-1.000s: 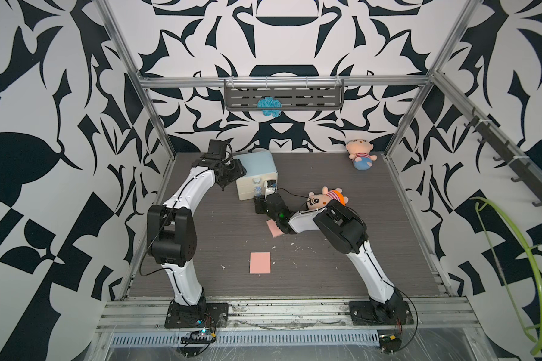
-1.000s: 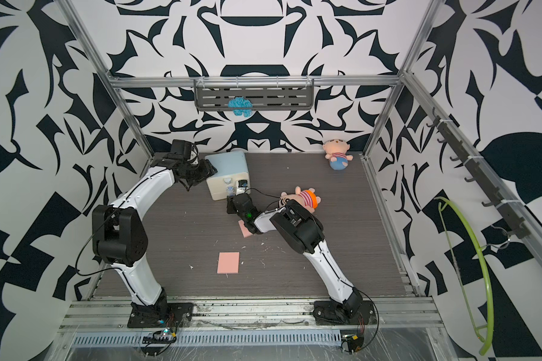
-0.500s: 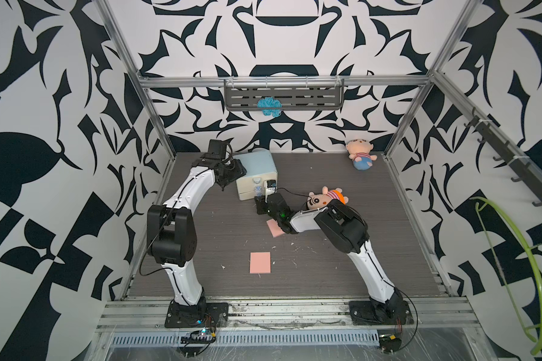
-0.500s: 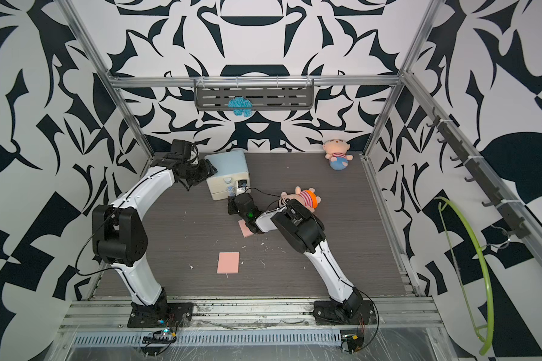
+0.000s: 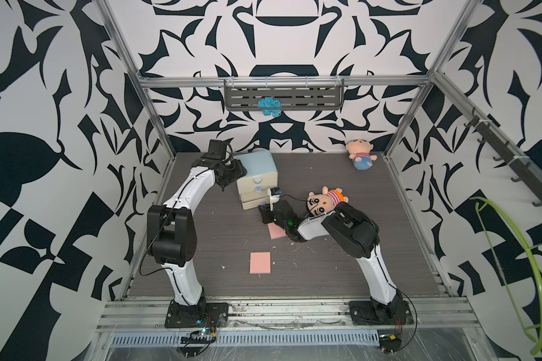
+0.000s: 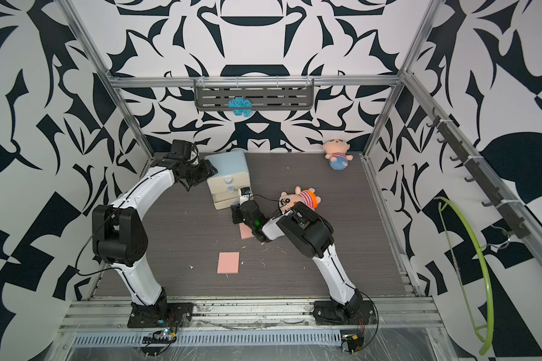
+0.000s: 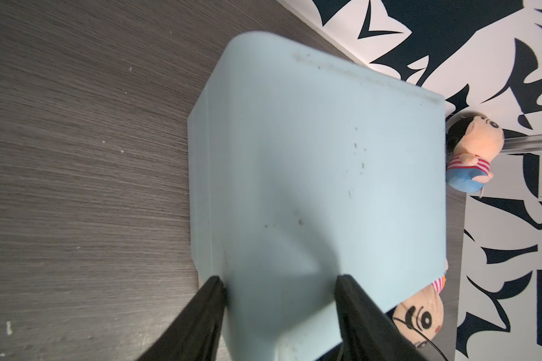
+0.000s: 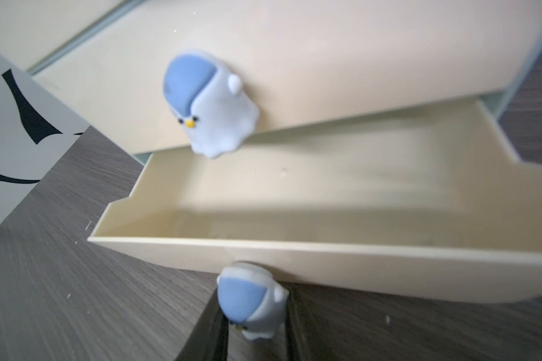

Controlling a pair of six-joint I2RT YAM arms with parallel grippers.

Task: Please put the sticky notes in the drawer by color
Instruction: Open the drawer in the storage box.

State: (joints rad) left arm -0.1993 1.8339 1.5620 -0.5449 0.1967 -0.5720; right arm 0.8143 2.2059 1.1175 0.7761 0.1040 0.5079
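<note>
The drawer (image 5: 257, 170) (image 6: 229, 168) is a light-blue chest with cream fronts at the back left. Its bottom tray (image 8: 294, 247) is pulled partly out, and the part of its inside that shows is empty. My right gripper (image 8: 252, 331) (image 5: 264, 208) is shut on that tray's blue-white penguin knob (image 8: 251, 300). My left gripper (image 7: 279, 289) (image 5: 237, 172) clasps the chest's blue body (image 7: 310, 172) near the front left corner, a finger on each side. Two pink sticky notes lie on the table: one (image 5: 260, 263) (image 6: 228, 263) in the open, the other (image 5: 274, 233) (image 6: 245, 233) partly under my right arm.
A plush doll (image 5: 326, 200) lies just behind my right arm, and a second doll (image 5: 360, 156) sits at the back right corner. A wall shelf (image 5: 310, 98) holds a blue tuft. White crumbs dot the table. A green hoop (image 5: 513, 265) hangs outside on the right.
My right jaws have tightened a little on the bottom knob. My right arm has pulled the bottom tray outward; my left arm and the chest's body have not visibly moved.
</note>
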